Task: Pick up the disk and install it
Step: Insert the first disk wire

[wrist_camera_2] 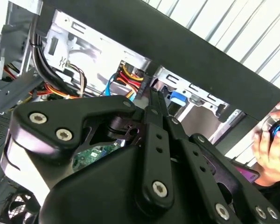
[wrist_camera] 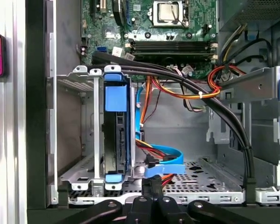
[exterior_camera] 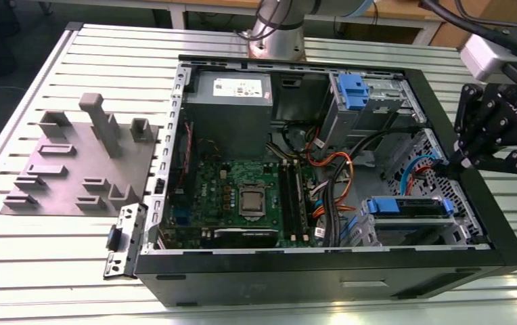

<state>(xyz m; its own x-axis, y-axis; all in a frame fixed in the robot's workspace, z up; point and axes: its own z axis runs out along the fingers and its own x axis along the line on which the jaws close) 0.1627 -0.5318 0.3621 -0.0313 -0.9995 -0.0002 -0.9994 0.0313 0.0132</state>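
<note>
The disk [wrist_camera: 115, 140] is seen already seated on edge in a metal drive cage [wrist_camera: 79, 177] inside the open computer case [exterior_camera: 331, 271], its blue bracket showing at both ends of the slot in the first wrist view. In the exterior view the same disk [exterior_camera: 407, 206] lies in the cage at the case's lower corner, toward the exterior view's right, w/ its long axis running roughly along the near wall of the case.

The pincer [exterior_camera: 461, 161] is held at the case's rim on the exterior view's right, above and just beyond the disk's bay, tips pointed down into the case. In the first wrist view the pincer [wrist_camera: 151, 186] has its two fingertips pressed together w/ nothing between them, so it is judged closed and empty. The disk is offset sideways from the tips, not in line w/ them; its long axis runs away from the pincer, deeper into the bay, approx. parallel to the fingers' reach.

Blue data cables [wrist_camera: 165, 163] lie between the pincer tips and the cage floor. A person's hand [wrist_camera_2: 270, 147] is seen outside the case in the second wrist view, holding a round black object.
</note>
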